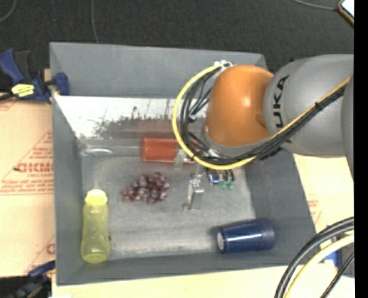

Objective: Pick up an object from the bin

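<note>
Camera view: nothing is lifted, so the whole pick is left to do. The jaws hang near the middle of the bin [165, 228]; they look narrow and hold nothing. Just beside them, toward the left edge, lies a bunch of dark grapes [146, 188]. 1 red can [159, 149] lies by the back wall. The orange wrist cover [239, 113] hides the back right corner, and a small green-blue bit [222, 179] below it is hard to make out.

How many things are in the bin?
4: a yellow bottle at lower left, a purple grape bunch in the middle, a red-orange thing at the back, a blue can at lower right. The arm may hide more.
</note>
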Action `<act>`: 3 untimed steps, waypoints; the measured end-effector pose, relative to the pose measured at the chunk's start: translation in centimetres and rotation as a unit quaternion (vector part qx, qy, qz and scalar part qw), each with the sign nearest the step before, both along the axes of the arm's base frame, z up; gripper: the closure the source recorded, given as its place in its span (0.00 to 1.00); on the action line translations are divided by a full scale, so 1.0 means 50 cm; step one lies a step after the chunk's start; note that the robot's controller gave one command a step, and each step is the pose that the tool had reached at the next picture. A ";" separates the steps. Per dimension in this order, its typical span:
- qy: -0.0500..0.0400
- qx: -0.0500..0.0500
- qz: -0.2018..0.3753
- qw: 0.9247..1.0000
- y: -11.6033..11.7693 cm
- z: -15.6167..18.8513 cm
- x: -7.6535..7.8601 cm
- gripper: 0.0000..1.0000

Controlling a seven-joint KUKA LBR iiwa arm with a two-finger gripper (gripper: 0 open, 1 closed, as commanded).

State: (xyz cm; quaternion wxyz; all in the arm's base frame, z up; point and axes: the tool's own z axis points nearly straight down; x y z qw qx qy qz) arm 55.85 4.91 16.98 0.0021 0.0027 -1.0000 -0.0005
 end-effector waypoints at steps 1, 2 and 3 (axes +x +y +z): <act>-0.003 0.000 -0.001 1.000 0.000 0.007 0.002 0.00; -0.003 0.001 -0.041 0.999 0.085 -0.200 0.046 0.00; -0.008 0.000 -0.020 1.000 0.097 -0.093 0.062 0.00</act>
